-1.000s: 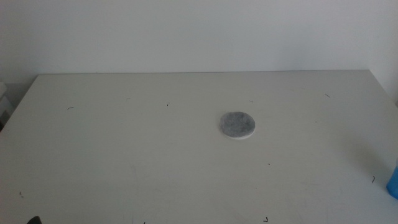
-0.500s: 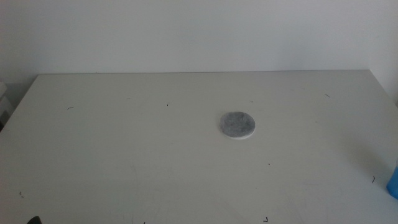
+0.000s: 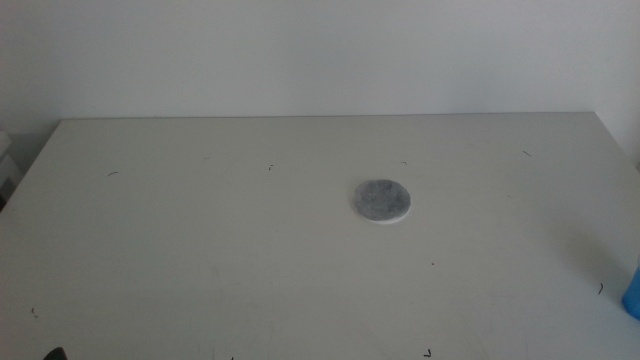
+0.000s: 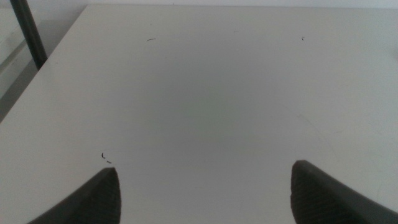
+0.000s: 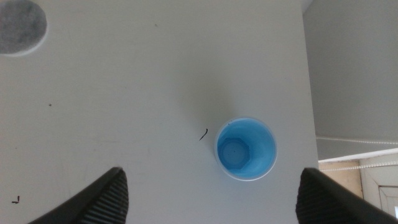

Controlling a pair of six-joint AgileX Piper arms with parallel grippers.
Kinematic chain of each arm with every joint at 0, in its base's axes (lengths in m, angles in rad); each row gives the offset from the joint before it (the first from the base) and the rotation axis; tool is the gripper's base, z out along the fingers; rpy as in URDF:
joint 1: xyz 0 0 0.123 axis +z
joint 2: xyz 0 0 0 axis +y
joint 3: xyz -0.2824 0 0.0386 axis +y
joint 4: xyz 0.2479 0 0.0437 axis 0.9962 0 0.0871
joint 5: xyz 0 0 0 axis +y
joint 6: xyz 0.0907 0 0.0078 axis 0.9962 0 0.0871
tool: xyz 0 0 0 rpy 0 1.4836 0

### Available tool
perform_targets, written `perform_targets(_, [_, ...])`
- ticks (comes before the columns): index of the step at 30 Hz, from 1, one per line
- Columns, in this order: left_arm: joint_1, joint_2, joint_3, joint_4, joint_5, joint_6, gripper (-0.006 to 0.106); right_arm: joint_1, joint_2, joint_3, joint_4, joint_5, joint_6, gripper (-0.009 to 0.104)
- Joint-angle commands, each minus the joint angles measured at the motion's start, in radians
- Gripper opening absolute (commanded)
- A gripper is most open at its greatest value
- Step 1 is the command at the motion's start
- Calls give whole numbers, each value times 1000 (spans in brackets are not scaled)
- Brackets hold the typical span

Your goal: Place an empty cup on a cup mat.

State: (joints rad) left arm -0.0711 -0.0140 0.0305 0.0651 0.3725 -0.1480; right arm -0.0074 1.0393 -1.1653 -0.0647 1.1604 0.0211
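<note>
The cup mat [image 3: 381, 201], a flat round grey coaster with a white edge, lies a little right of the table's middle. It also shows in the right wrist view [image 5: 21, 26]. The bright blue cup [image 3: 632, 290] stands upright at the table's right edge, half cut off in the middle view. In the right wrist view the cup [image 5: 245, 149] is seen from above and is empty. My right gripper [image 5: 211, 196] hangs open above the table near the cup, apart from it. My left gripper [image 4: 205, 193] is open and empty over the bare front left of the table.
The white table [image 3: 200, 230] carries small dark specks. Its right edge [image 5: 309, 93] runs close beside the cup. A dark post [image 4: 28, 34] stands off the table's left side.
</note>
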Motion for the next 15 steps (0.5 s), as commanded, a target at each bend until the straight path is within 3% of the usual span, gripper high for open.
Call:
perform_targets(1, [1, -3, -6, 0, -67, -11, 105, -33, 34, -52, 0, -25, -43, 87])
perform_targets(7, [1, -3, -6, 0, -67, -11, 105, -138, 134, -60, 53, -25, -135, 87])
perform_targets(15, [1, -3, -6, 0, -67, -11, 105, -246, 260, -59, 35, -37, -109, 87])
